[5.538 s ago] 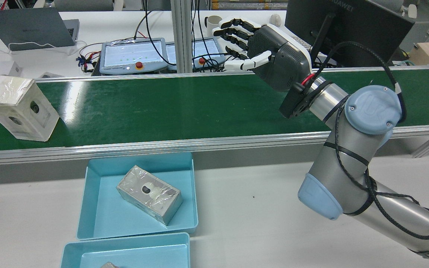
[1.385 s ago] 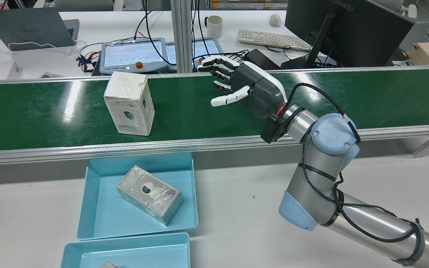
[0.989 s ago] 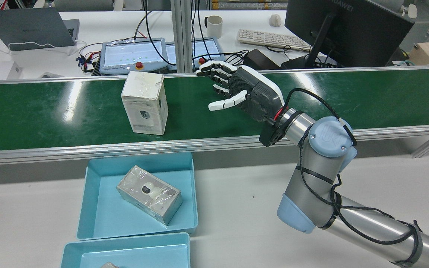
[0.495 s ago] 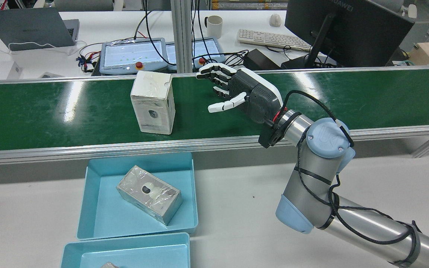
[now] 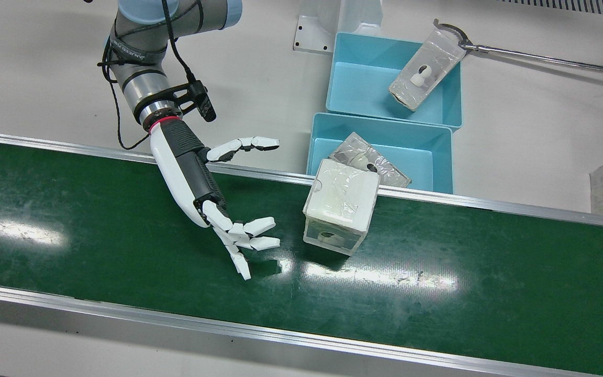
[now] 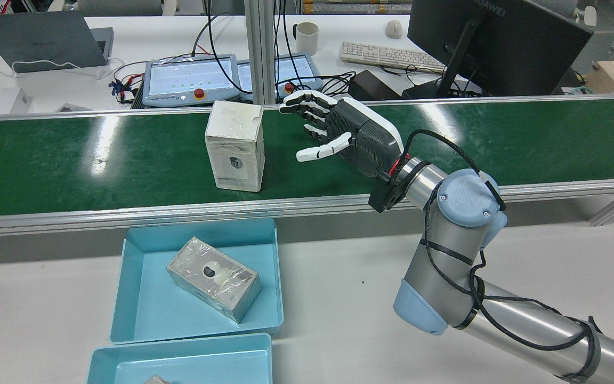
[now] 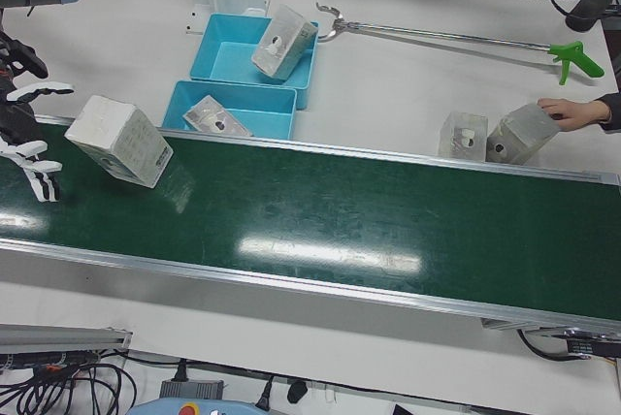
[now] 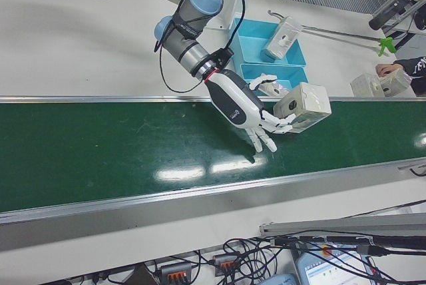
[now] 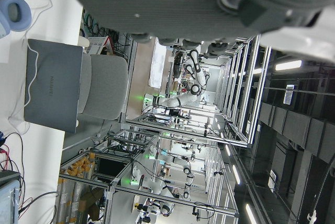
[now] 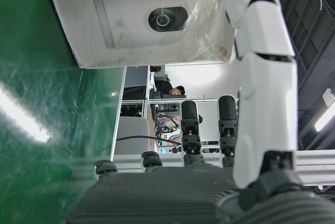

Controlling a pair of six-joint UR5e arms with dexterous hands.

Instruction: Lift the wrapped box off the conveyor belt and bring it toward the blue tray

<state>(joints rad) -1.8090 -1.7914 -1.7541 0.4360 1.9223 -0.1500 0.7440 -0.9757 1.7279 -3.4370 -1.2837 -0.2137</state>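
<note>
The wrapped box point(image 5: 339, 205) hides part of a blue tray point(image 5: 427, 152); left hand unseen.

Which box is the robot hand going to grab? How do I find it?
Find the long green belt. One white wrapped box stands upright on it, just in front of the open right hand. The other boxes lie in the blue trays or on the white table; this is the only one on the belt.

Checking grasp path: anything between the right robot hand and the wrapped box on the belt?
Nothing: only bare green belt separates right robot hand from wrapped box, clearest in front view.
</note>
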